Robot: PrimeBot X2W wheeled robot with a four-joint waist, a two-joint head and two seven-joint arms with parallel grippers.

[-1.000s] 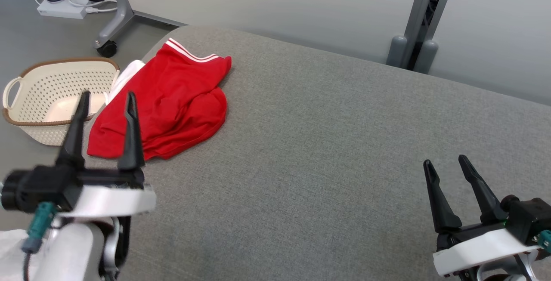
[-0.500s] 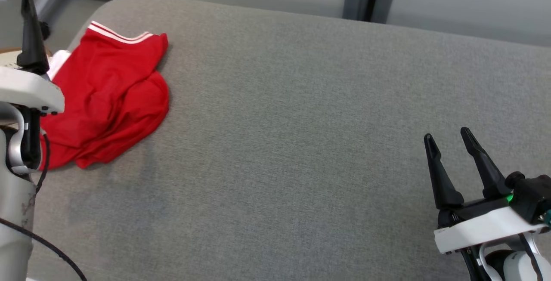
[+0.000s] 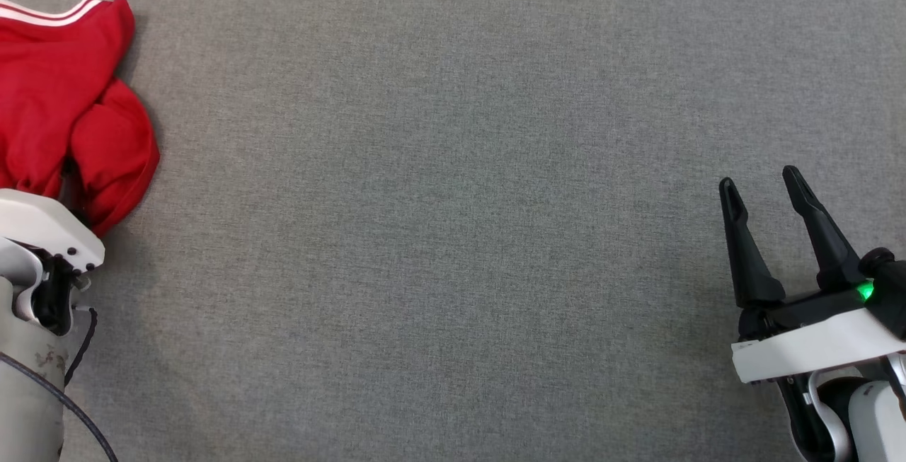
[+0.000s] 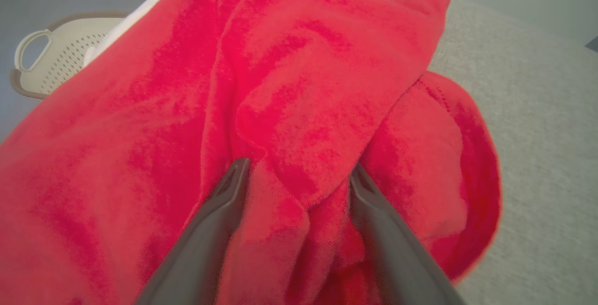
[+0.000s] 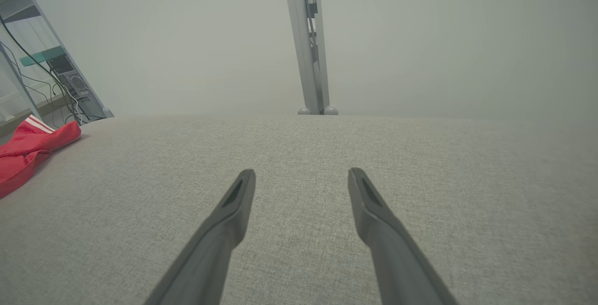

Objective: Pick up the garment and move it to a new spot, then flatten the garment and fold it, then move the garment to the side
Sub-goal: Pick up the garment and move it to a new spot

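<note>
The red garment (image 3: 67, 87) lies bunched at the worktop's (image 3: 453, 200) left edge, with a pale basket (image 4: 46, 57) just beyond it. My left gripper (image 4: 299, 169) is spread wide, its fingers (image 4: 219, 211) pressed into the cloth astride a fold, nothing clamped. My right gripper (image 3: 761, 177) hangs wide open and empty, well apart. Since a second ago my head camera has tipped down and the left gripper has reached the garment.

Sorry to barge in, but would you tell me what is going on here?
The robot is starting on a crumpled red garment at the left of the grey table. Its left gripper has its jaws open astride a fold of the cloth, not yet closed on it. The right gripper hangs open over bare table on the right, holding nothing.
</note>
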